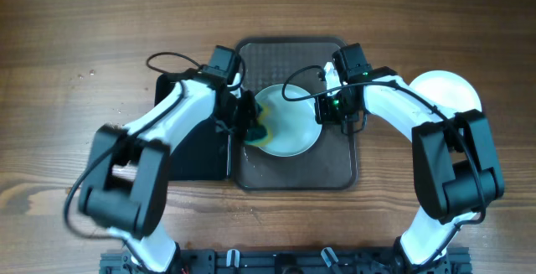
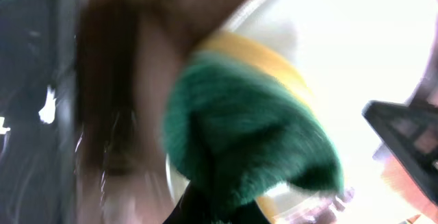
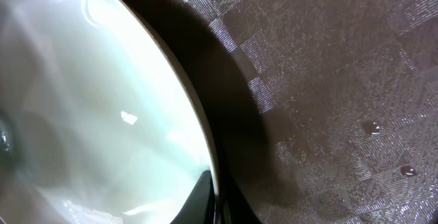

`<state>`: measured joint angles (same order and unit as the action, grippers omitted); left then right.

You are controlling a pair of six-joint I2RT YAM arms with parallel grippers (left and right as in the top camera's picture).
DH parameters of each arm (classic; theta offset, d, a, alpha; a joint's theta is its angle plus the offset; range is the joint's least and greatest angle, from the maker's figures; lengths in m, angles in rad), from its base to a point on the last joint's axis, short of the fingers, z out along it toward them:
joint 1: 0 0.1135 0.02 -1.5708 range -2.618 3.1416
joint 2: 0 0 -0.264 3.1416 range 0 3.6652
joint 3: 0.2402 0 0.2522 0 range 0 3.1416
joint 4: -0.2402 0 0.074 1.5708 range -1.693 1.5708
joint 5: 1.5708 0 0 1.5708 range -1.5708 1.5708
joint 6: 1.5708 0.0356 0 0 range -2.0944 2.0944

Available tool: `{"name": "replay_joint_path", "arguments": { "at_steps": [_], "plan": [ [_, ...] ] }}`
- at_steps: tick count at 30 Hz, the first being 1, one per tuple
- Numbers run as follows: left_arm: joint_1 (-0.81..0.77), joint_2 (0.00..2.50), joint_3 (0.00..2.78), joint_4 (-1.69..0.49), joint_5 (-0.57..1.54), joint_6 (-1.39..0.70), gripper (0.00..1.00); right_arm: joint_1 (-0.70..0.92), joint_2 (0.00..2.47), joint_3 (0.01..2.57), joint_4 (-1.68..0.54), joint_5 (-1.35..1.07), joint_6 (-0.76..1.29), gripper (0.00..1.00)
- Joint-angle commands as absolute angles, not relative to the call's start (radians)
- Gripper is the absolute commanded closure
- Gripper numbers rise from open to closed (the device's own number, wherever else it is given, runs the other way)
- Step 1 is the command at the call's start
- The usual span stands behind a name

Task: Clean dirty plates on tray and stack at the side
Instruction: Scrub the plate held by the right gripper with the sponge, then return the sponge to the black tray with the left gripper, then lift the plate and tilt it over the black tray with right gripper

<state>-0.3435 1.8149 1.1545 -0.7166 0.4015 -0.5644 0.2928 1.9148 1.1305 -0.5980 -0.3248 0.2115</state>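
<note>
Far left, on the wooden table (image 1: 67,73): a small glossy black tray (image 1: 197,152), partly under the left arm and just beside the brown tray (image 1: 293,172). Next along, left gripper (image 1: 249,125) pinched tight on a green and yellow sponge (image 1: 261,130), lifted over the left edge of the plate (image 1: 293,123). Heavily blurred in the left wrist view, yet plainly green fibre over a yellow layer, with bright white behind. In the middle, on the centre of the brown tray: the plate itself, round and white. At its right rim, right gripper (image 1: 325,111) clamped on the edge. In the right wrist view, one dark fingertip (image 3: 205,200) over that rim, a broad shadow beneath it on the textured surface, and a few water drops (image 3: 373,127) nearby. Far right, on the table and well apart from the brown tray: a second plate (image 1: 448,88), white, partly hidden behind the right arm
</note>
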Motion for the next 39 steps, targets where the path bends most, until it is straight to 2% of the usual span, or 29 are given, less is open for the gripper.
{"name": "replay_joint_path", "arguments": {
  "at_steps": [1, 5, 9, 18, 19, 20, 21, 22, 23, 25, 31, 35, 39],
  "plan": [
    [-0.301, 1.612, 1.150, -0.778, 0.401, -0.510, 0.96, 0.305, 1.954, 1.111, -0.614, -0.263, 0.210, 0.96],
    [-0.218, 1.480, 1.150, -0.899, 0.213, -0.501, 0.96, 0.305, 1.954, 1.111, -0.605, -0.264, 0.211, 0.96],
    [-0.163, 1.470, 1.109, -0.968, -0.007, -0.501, 0.96, 0.305, 1.954, 1.111, -0.575, -0.264, 0.217, 0.96],
    [-0.121, 1.592, 0.835, -0.625, -0.011, -0.501, 0.94, 0.307, 1.951, 1.115, -0.577, -0.291, 0.238, 0.96],
    [-0.119, 1.603, 0.836, -0.620, -0.009, -0.501, 0.82, 0.307, 1.945, 1.119, -0.587, -0.289, 0.236, 0.96],
    [-0.119, 1.605, 0.838, -0.620, -0.006, -0.501, 0.76, 0.307, 1.938, 1.126, -0.599, -0.286, 0.235, 0.96],
    [-0.120, 1.603, 0.842, -0.622, 0.005, -0.501, 0.63, 0.307, 1.926, 1.135, -0.616, -0.286, 0.235, 0.96],
    [-0.119, 1.595, 0.854, -0.636, 0.011, -0.501, 0.42, 0.307, 1.909, 1.147, -0.634, -0.285, 0.234, 0.96],
    [-0.119, 1.588, 0.870, -0.657, 0.011, -0.501, 0.30, 0.307, 1.895, 1.157, -0.649, -0.285, 0.225, 0.96],
    [-0.108, 1.554, 0.935, -0.745, 0.018, -0.501, 0.19, 0.308, 1.856, 1.199, -0.714, -0.274, 0.197, 0.96],
    [-0.016, 1.436, 1.141, -0.966, 0.033, -0.501, 0.00, 0.354, 1.823, 1.449, -1.021, -0.126, 0.148, 0.96],
    [0.097, 1.340, 1.251, -1.020, 0.041, -0.502, 0.00, 0.434, 1.823, 1.628, -1.112, -0.069, 0.150, 0.96],
    [0.195, 1.259, 1.264, -1.026, 0.044, -0.505, 0.00, 0.535, 1.823, 1.685, -1.036, -0.019, 0.158, 0.96]
  ]
}}
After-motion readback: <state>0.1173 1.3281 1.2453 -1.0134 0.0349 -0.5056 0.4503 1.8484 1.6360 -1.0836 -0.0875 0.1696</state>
